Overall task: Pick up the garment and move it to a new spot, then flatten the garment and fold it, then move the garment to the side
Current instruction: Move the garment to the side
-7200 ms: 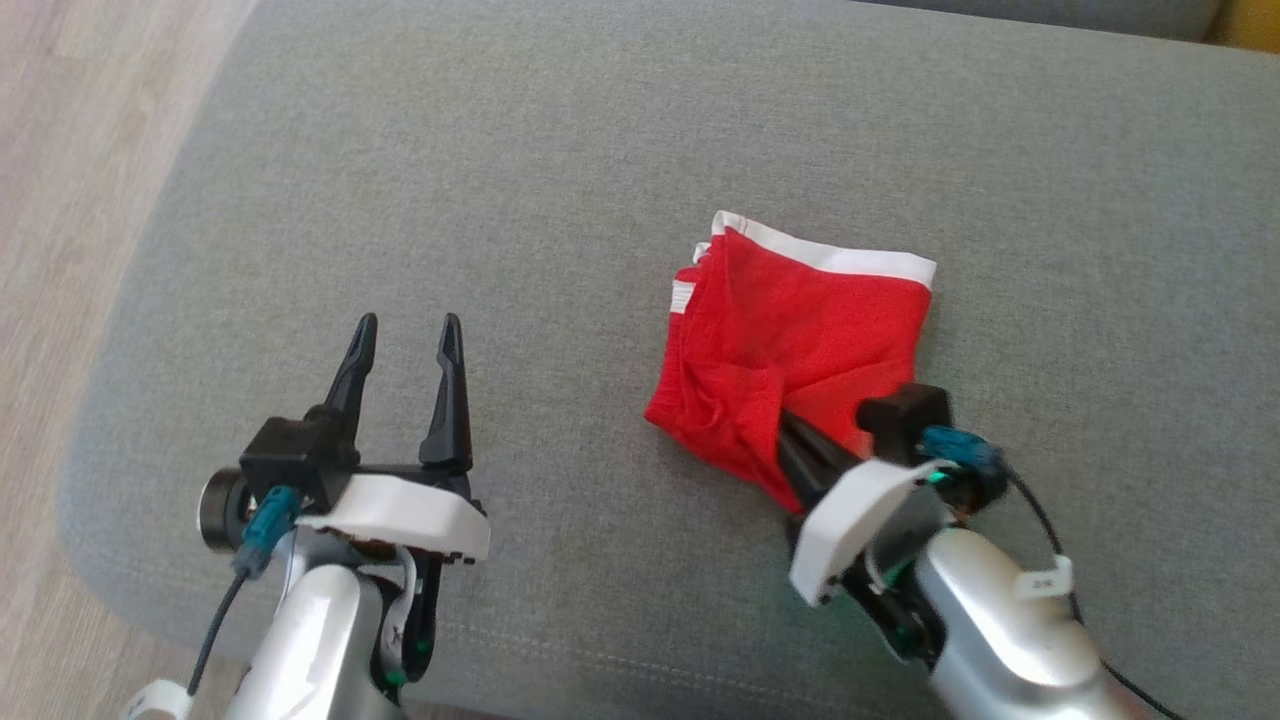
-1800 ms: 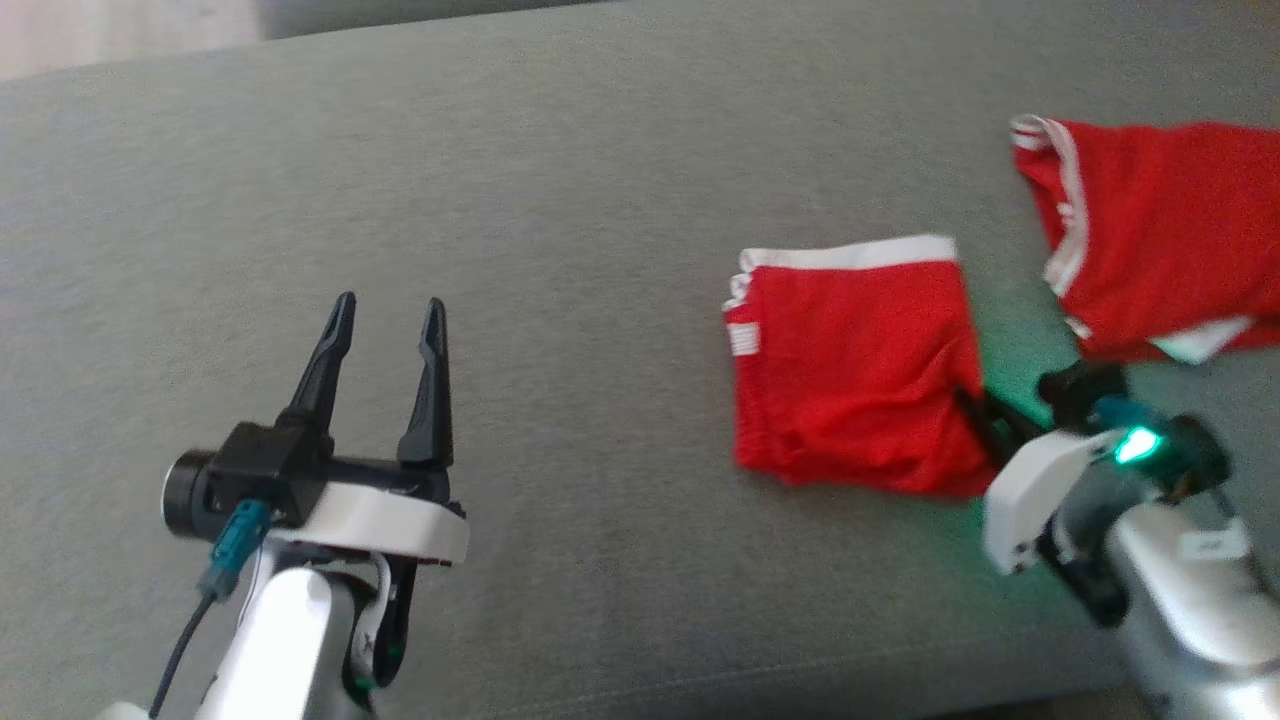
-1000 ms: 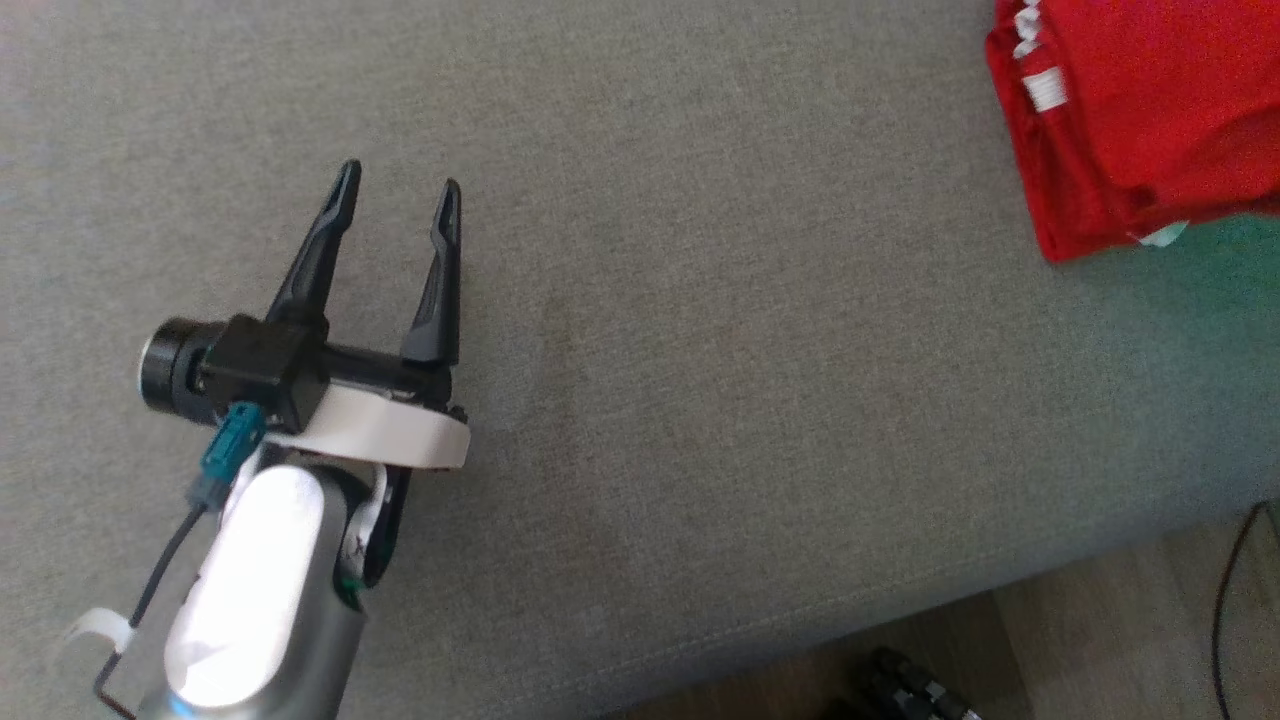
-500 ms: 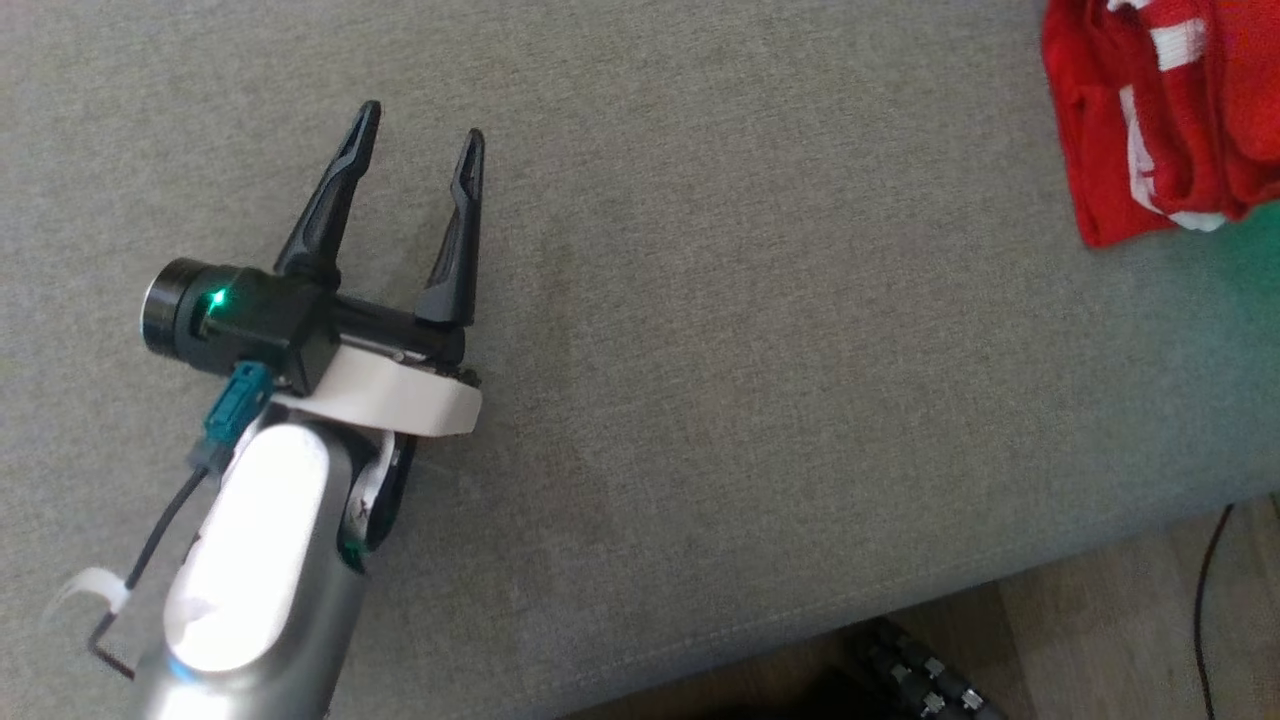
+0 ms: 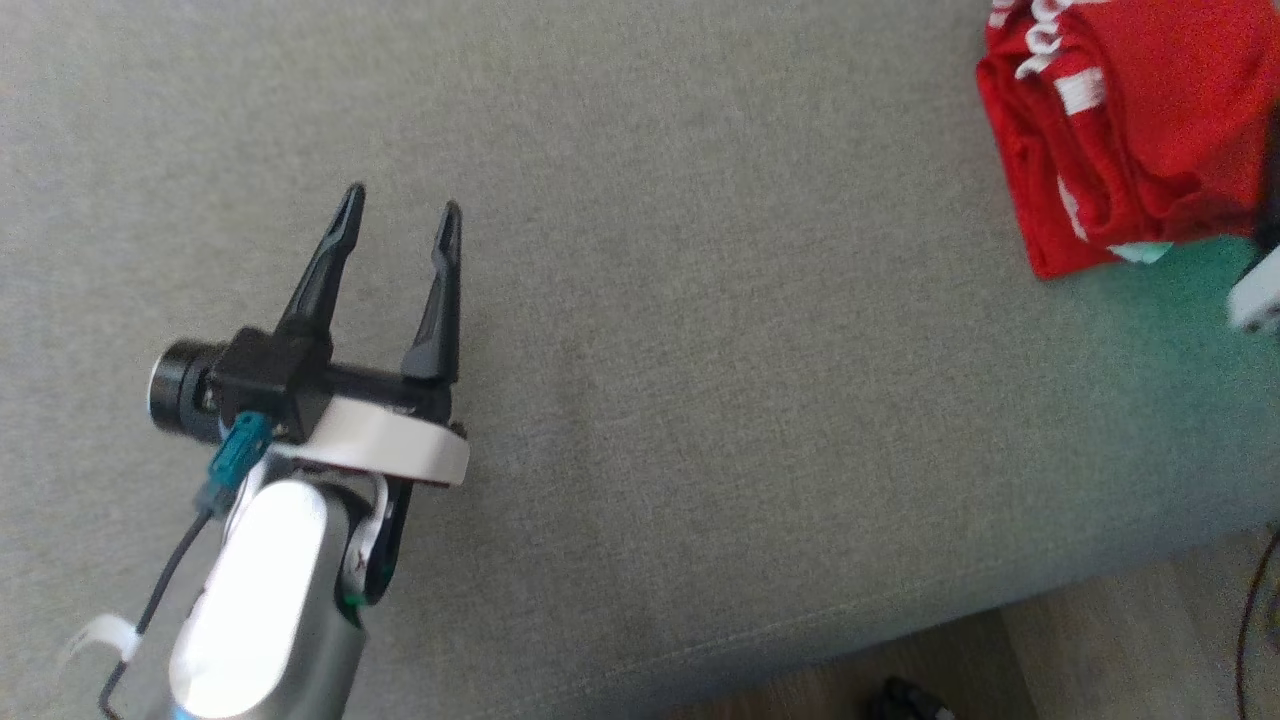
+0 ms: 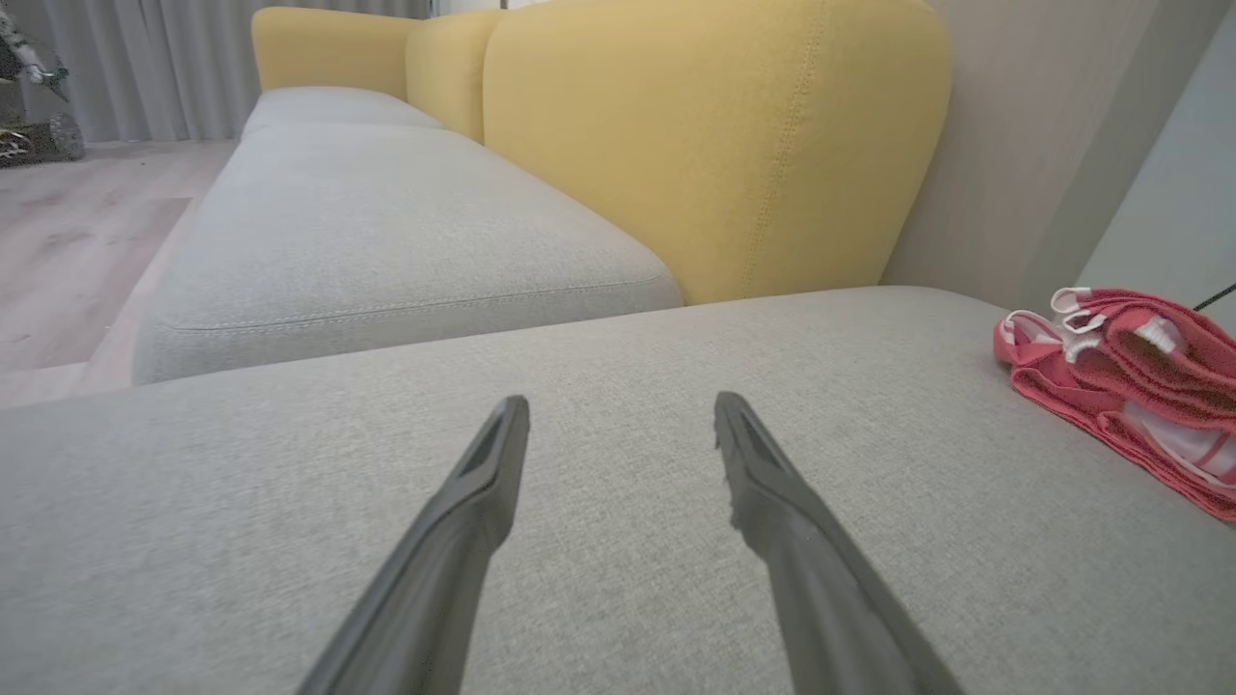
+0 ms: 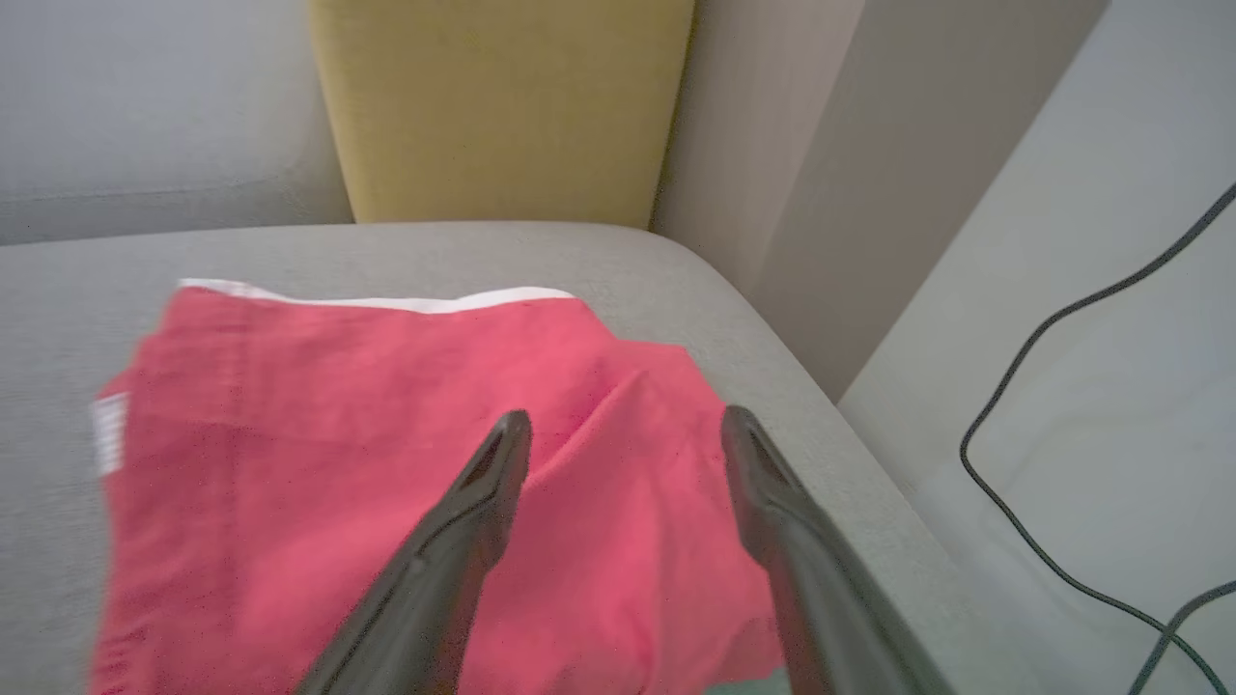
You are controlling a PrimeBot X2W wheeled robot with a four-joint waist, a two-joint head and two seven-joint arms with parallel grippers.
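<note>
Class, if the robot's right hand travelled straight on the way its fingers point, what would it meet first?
Most likely the red garment, which lies just ahead of the open right hand on the grey cushion; depth is unclear.

We see a broad grey fabric seat cushion (image 5: 720,400) bearing everything here. Toward its right end, close to the rounded corner, lies a red garment (image 5: 1130,130) with white trim, folded in layers and resting directly on the cloth.

Nothing legible; the white tag (image 7: 108,434) on the garment (image 7: 290,434) is blurred.
</note>
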